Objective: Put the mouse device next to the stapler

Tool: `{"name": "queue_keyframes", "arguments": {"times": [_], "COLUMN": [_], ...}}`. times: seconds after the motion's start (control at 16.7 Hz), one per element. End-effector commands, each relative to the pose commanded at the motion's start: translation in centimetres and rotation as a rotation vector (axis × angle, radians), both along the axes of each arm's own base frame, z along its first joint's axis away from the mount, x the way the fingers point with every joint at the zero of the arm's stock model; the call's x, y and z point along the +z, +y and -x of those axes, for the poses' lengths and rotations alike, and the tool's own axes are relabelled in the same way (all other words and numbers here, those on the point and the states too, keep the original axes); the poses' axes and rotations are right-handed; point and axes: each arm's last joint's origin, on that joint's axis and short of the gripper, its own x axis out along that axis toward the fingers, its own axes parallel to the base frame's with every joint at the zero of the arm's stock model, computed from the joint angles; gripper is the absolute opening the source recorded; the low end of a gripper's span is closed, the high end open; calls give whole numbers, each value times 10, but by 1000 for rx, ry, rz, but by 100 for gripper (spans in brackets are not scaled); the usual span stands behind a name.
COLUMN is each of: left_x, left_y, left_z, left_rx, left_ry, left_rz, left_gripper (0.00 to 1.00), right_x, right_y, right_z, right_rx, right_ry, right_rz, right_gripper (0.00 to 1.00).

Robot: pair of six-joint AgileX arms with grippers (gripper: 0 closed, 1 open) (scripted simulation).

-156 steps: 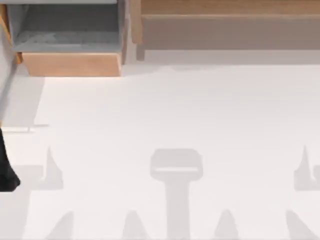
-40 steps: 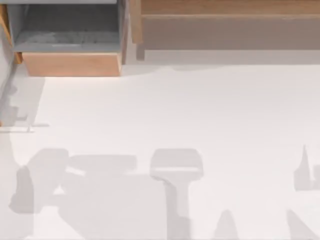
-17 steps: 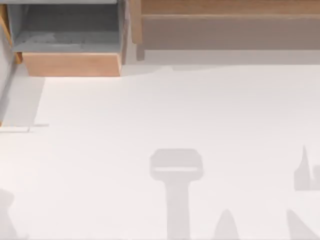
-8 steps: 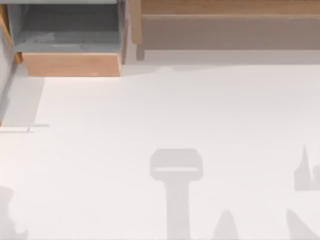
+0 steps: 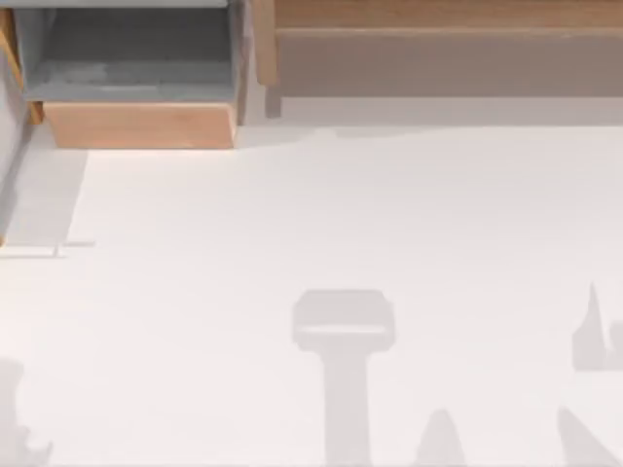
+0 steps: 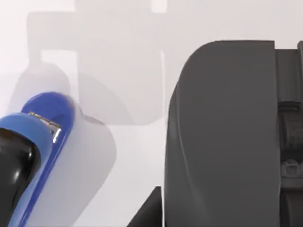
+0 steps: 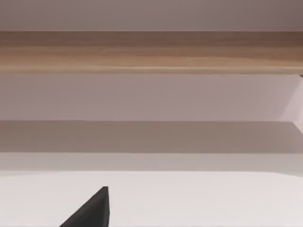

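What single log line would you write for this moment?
left arm: at blue stapler on white table | dark grey shape beside it, identity unclear | right arm: parked

A plain white bench (image 5: pixel 321 224) spreads across the top view, marked with soft grey shadows. At its far left corner stands an open box-like wooden cabinet with a grey inside (image 5: pixel 136 73). To the right of that, a long wooden shelf with a grey panel beneath it (image 5: pixel 438 39) runs along the far edge.
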Motion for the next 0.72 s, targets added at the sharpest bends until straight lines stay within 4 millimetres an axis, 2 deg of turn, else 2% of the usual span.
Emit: {"name": "queue_keyframes", "arguments": {"times": [0.36,0.66,0.72], "left_x": [-16,-17,-17], "left_y": [-3,-3,-3], "left_z": [5,6,6], "left_rx": [0,0,0], "left_ry": [68,74,74], "left_rz": [30,32,32], "left_gripper": [0,0,8], "right_x": [0,0,0], "right_y": [0,0,0], "right_z": [0,0,0], "right_rx": [0,0,0], "right_ry": [0,0,0], "right_rz": [0,0,0], "right_gripper": [100,100,100]}}
